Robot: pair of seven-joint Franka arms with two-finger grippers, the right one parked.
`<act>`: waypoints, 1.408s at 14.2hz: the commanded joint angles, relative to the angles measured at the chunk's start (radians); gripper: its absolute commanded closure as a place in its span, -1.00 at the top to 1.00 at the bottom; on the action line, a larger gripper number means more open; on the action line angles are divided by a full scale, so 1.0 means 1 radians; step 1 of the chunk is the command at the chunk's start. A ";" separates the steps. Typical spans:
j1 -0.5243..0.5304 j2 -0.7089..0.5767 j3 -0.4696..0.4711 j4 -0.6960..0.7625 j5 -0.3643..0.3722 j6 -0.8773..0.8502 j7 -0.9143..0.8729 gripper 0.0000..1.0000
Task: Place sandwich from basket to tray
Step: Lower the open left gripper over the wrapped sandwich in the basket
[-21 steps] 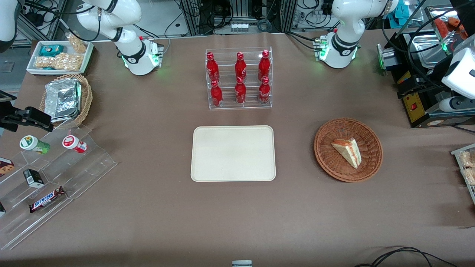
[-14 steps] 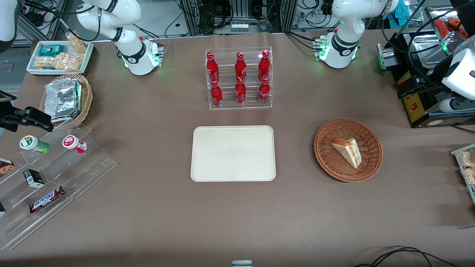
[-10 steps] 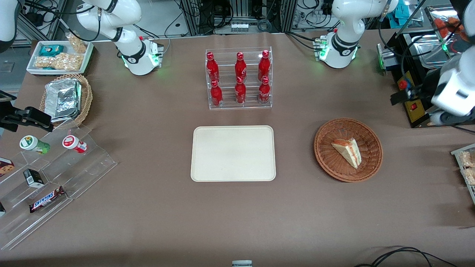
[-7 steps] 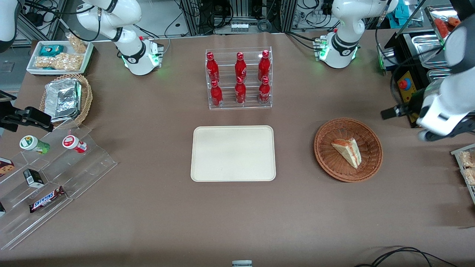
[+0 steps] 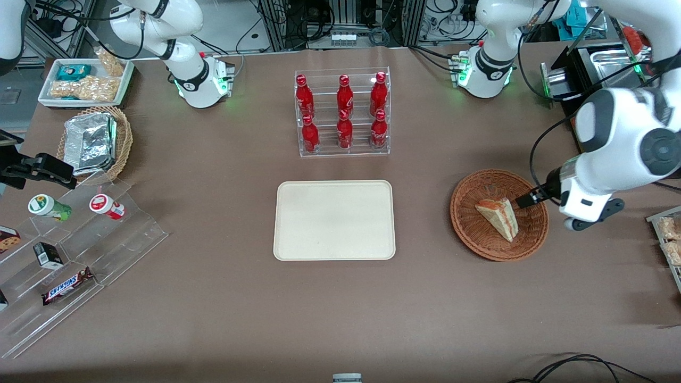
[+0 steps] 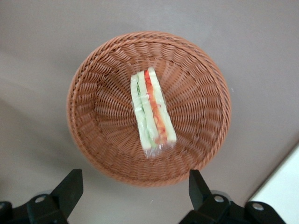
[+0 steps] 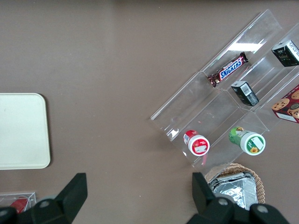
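The sandwich, a wrapped white-bread wedge with orange-red and green layers, lies in the reddish-brown wicker basket. The cream tray lies bare beside the basket, toward the parked arm's end. My left gripper hangs above the basket's rim on the working arm's side. In the left wrist view the gripper is open and empty, its fingers spread wide above the basket, apart from the sandwich. A corner of the tray shows there too.
A clear rack of red bottles stands farther from the camera than the tray. A tan basket of foil packets, a white snack tray and a clear stepped stand sit toward the parked arm's end. Black equipment stands near the basket.
My left arm has swung in from the working arm's end of the table and come over the basket's rim. The sandwich, basket and tray have not moved.
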 commanded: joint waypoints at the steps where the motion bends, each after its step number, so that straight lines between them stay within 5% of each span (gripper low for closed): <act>1: 0.003 -0.004 0.000 -0.127 -0.011 0.176 -0.143 1.00; 10: -0.001 0.058 -0.001 -0.217 -0.019 0.372 -0.188 1.00; 20: -0.012 0.119 -0.004 -0.222 -0.017 0.372 -0.233 1.00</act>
